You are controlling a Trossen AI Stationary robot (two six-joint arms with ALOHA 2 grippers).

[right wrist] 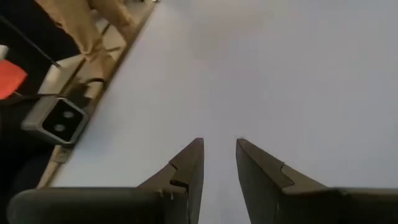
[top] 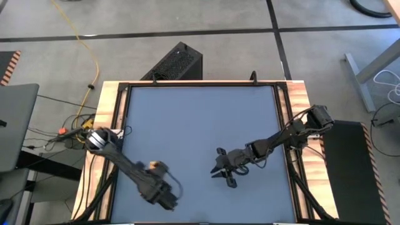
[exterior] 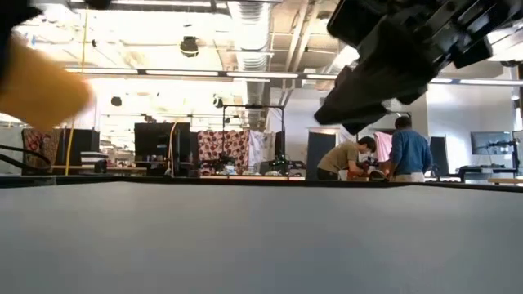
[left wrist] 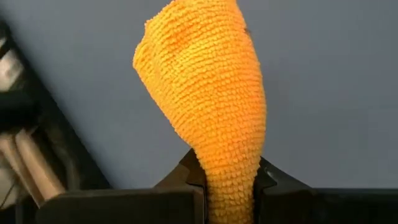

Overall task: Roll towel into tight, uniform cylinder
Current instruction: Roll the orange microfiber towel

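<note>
The yellow towel (left wrist: 205, 93) is a bunched strip that reaches out ahead of my left gripper (left wrist: 229, 180), which is shut on it. In the low view it is a blurred yellow mass (exterior: 41, 86) at the upper left, above the table top. In the high view my left gripper (top: 166, 197) is near the table's near edge, left of centre, and hides the towel. My right gripper (top: 223, 173) hovers right of centre, open and empty; its fingers (right wrist: 219, 152) stand apart over bare table. My left gripper pinches one end of the bunched towel (left wrist: 231, 167) between its two fingers, several layers gathered together. The rest of the towel stretches away from the fingers as a thick rounded lobe (left wrist: 186, 56). In the low view it is clear of the table top.
The grey table mat (top: 200, 125) has a black frame and wooden side rails (top: 105, 125). The low camera's box (right wrist: 59, 121) sits at the table's edge near my right gripper. A black box (top: 178, 62) stands beyond the far edge. People (exterior: 384, 155) stand far back in the room.
</note>
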